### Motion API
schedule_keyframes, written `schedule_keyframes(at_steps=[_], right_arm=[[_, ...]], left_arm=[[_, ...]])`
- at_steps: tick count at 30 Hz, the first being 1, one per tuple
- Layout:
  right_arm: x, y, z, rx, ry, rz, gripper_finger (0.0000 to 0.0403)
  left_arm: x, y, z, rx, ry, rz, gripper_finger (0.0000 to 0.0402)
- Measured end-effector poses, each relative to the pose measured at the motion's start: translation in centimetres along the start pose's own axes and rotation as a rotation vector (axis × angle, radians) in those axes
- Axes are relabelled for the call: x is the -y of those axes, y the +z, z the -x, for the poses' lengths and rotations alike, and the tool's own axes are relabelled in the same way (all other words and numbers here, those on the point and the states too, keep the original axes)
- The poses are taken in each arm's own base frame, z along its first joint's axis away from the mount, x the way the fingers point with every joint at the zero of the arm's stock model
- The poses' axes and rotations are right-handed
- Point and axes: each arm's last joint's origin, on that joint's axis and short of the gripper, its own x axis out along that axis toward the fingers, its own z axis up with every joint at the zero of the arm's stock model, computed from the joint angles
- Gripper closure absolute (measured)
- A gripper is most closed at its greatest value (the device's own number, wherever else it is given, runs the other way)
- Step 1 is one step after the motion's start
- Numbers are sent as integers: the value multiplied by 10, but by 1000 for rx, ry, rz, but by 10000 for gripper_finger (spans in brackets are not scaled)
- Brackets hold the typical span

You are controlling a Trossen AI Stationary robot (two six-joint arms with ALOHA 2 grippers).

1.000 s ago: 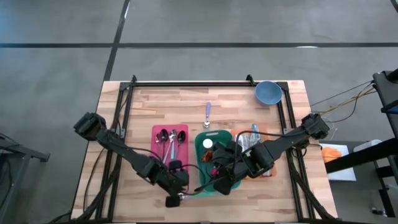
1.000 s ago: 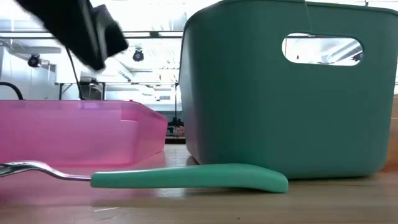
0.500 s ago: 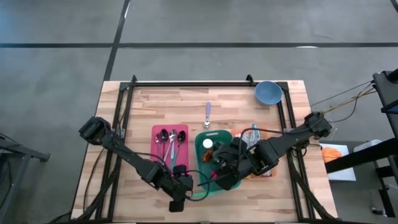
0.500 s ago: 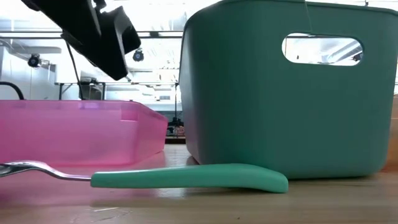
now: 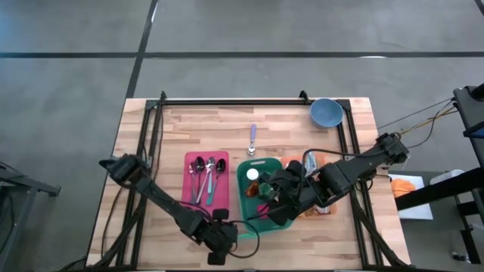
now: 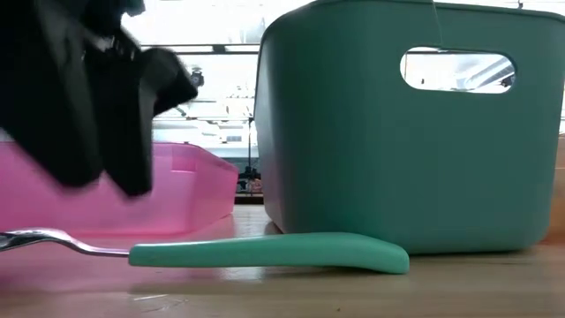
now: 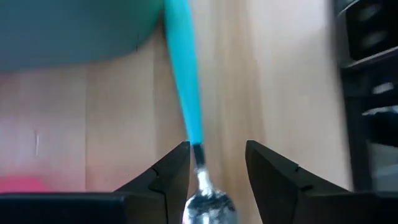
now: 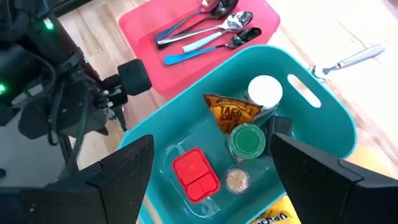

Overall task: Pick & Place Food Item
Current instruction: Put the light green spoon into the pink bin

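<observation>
Red packet (image 8: 195,175) inside teal bin (image 8: 323,118)

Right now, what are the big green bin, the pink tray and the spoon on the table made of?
The green bin looks like matte moulded plastic, with a cut-out handle slot. The pink tray seems to be plastic too: light glows through its wall. The spoon has a smooth green handle, probably plastic, and a shiny silvery neck that looks like metal. The table looks like pale wood, with visible plank lines.
</observation>
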Motion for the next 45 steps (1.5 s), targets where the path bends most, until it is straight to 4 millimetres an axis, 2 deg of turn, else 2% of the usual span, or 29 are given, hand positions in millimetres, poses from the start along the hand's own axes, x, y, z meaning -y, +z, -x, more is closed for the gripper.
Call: schedule_keyframes(at_steps=[11, 36, 39, 45], right_arm=[[-4, -7, 4, -8, 11, 15, 84], [-9, -14, 9, -15, 29, 22, 84], [-10, -15, 9, -15, 30, 23, 84], [-11, -17, 10, -17, 34, 28, 84]], left_arm=[[-1, -7, -19, -59, 39, -12, 245], [-1, -13, -21, -90, 54, -48, 247], [0, -15, -21, -94, 50, -64, 262], [1, -15, -21, -107, 39, -71, 321]])
